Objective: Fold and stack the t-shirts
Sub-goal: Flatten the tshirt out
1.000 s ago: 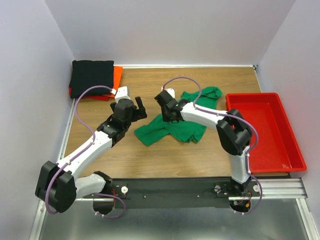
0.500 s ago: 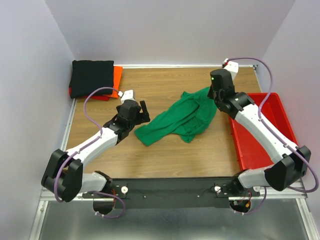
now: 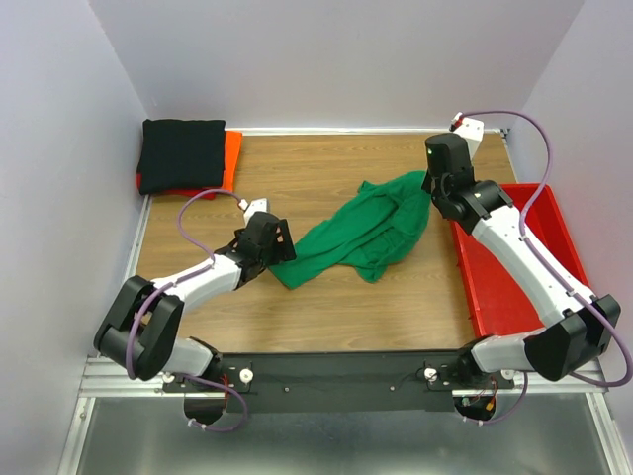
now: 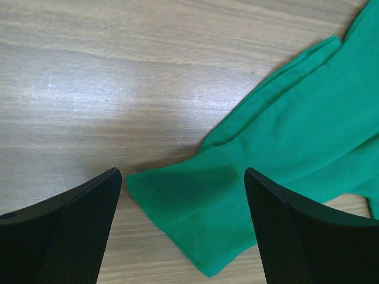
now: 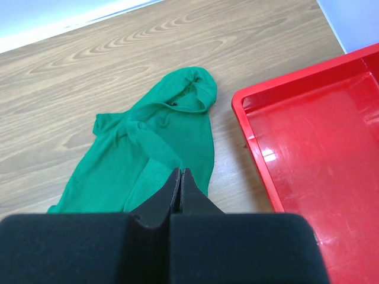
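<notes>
Left end effector [image 4: 182,174] released, astride green t-shirt [image 4: 296,130] corner; right end effector [image 5: 180,173] clenched above its cloth near red tray [image 5: 284,83].

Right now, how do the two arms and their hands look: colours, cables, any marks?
The left arm and right arm have white links, black joints and a purple cable each. The left hand and right hand are black, with textured fingers. A green light glows on the right arm.
</notes>
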You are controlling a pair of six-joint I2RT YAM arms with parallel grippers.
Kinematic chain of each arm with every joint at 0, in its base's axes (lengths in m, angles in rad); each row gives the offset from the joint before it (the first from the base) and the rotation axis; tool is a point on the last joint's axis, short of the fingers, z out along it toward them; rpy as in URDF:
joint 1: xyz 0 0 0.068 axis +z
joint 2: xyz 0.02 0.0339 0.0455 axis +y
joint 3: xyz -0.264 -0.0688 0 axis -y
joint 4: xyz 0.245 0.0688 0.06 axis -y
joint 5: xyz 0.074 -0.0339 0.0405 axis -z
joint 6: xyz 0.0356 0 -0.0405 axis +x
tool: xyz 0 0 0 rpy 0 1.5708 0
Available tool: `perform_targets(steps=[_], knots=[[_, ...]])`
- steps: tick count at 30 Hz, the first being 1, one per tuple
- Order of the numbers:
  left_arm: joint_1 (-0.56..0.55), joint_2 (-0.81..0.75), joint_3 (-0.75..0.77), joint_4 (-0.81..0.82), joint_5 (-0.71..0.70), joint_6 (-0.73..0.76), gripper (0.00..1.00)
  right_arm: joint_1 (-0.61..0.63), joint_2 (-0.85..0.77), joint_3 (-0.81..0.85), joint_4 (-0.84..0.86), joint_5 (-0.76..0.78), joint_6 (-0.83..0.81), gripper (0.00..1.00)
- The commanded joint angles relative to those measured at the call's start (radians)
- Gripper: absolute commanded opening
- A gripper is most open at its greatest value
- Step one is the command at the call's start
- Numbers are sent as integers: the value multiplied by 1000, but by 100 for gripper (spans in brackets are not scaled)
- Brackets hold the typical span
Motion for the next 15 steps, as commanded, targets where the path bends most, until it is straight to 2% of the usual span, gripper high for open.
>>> perform_targets(steps=[1,6,7,8,11,12,13,14,15], knots=[[-5,42,-22,27,-17,-29,91,-5,-1,32,-12,10,-8,0],[-9,99,-11,82,9,-29,86,-7,4,31,-12,-10,-6,1],[-9,105,-6,93,20,-23,78,-7,2,31,-12,-13,-4,0],[-11,119,-2,114,29,-18,76,-7,2,32,-12,-18,-4,0],[-11,163,29,145,58,-6,61,-7,12,41,-12,-24,-4,0],[-11,183,59,146,73,5,48,-7,16,54,-12,-35,-7,1],[-11,188,76,146,73,5,41,-7,18,54,-12,-35,-9,0],[-11,190,95,142,75,17,27,-7,15,57,-10,-41,-9,1],[-11,190,134,133,67,17,7,-7,13,61,-10,-42,-9,0]])
